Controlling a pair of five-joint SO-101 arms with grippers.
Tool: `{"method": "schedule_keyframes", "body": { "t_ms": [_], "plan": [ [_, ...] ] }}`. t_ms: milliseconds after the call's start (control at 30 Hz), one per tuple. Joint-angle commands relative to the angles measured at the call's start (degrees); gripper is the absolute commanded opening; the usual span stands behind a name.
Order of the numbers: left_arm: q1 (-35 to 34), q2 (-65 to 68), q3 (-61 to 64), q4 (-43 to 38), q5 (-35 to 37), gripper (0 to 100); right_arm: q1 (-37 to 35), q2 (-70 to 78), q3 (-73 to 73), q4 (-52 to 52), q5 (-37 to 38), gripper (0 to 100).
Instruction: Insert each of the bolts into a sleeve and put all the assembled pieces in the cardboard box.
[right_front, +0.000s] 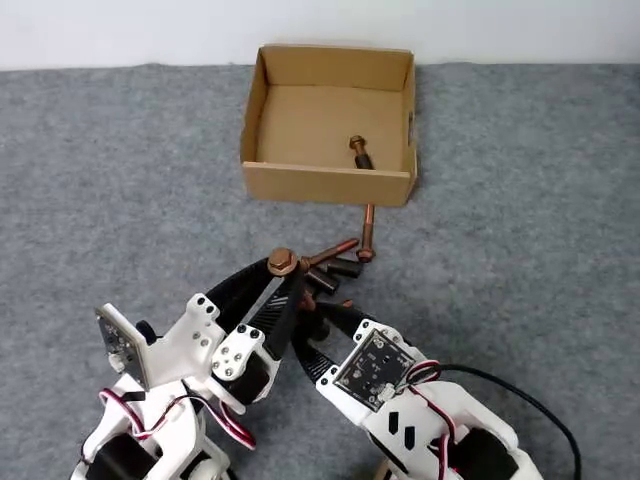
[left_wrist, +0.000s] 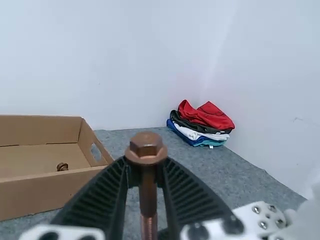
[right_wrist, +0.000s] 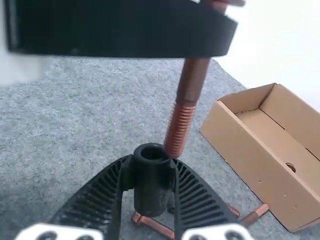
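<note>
My left gripper (right_front: 285, 272) (left_wrist: 147, 169) is shut on a copper bolt (left_wrist: 146, 148), hex head (right_front: 283, 262) up, shaft pointing down. Just below it my right gripper (right_front: 318, 308) (right_wrist: 150, 167) is shut on a black sleeve (right_wrist: 149, 182), held upright with its bore open. The bolt's threaded end (right_wrist: 178, 131) is tilted and meets the sleeve's rim at one side. The cardboard box (right_front: 330, 185) stands at the far centre with one assembled piece (right_front: 358, 152) inside. Loose bolts (right_front: 368, 230) and black sleeves (right_front: 345, 268) lie on the carpet between the grippers and the box.
Grey carpet covers the whole work surface. In the left wrist view a pile of folded clothes (left_wrist: 200, 124) lies in the room's corner, beyond the box (left_wrist: 40, 175). Two copper bolts (right_wrist: 150, 223) lie under the held sleeve.
</note>
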Motion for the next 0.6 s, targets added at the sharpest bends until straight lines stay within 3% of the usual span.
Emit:
{"method": "schedule_keyframes", "body": {
  "t_ms": [0,433,567],
  "plan": [
    [0.26,-0.44,-0.92,3.34,0.62,0,1.27,-0.66,-0.7,-1.63,0.62,0.9],
    [0.53,-0.18,-4.7,6.95,0.62,0,3.74,-0.66,-0.7,-1.63,0.62,0.9],
    [4.48,-0.18,-2.42,10.29,0.44,0,3.74,-0.66,-0.7,-1.63,0.62,0.9]
  ]
}}
